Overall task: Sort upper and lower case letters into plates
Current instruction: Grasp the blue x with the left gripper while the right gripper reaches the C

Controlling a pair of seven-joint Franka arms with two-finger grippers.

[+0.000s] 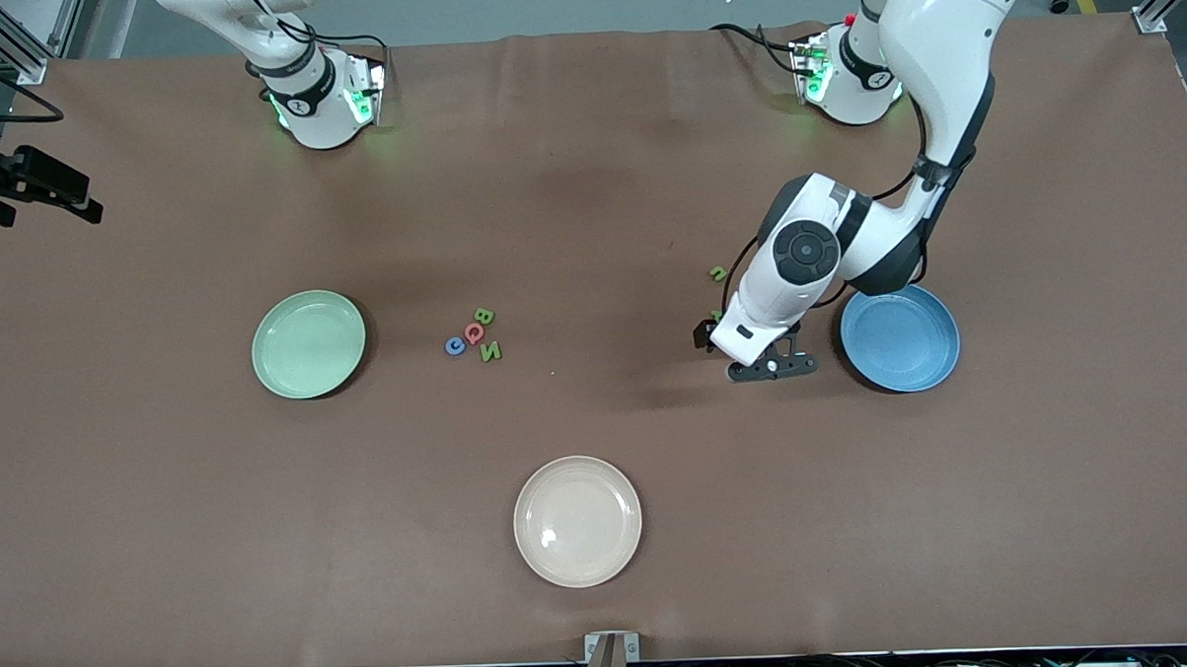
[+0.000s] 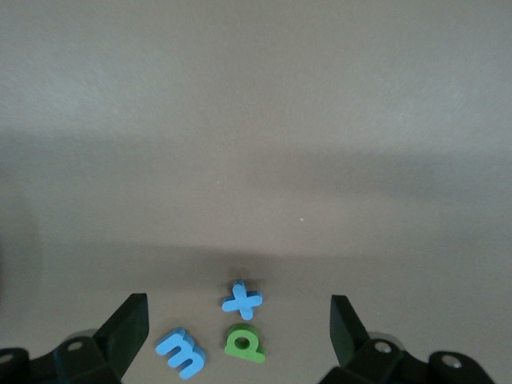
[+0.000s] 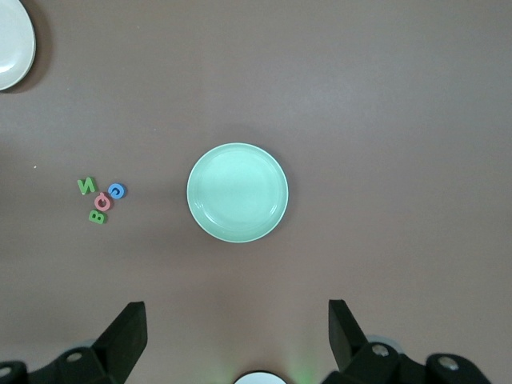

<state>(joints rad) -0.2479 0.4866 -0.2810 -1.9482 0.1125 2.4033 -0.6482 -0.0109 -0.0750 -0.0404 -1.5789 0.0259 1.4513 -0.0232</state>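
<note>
The mint green plate lies toward the right arm's end and shows empty in the right wrist view. The blue plate lies empty toward the left arm's end. My left gripper hangs low over the table beside the blue plate, open and empty. Between its fingers lie a blue x, a green p and a blue m, the blue ones hidden in the front view. A green B, red Q, blue letter and green N cluster mid-table. My right gripper waits high, open and empty.
A cream-beige plate lies empty near the front camera's edge. A small green letter lies by the left arm's wrist, farther from the front camera than the gripper. A black device juts in at the right arm's end.
</note>
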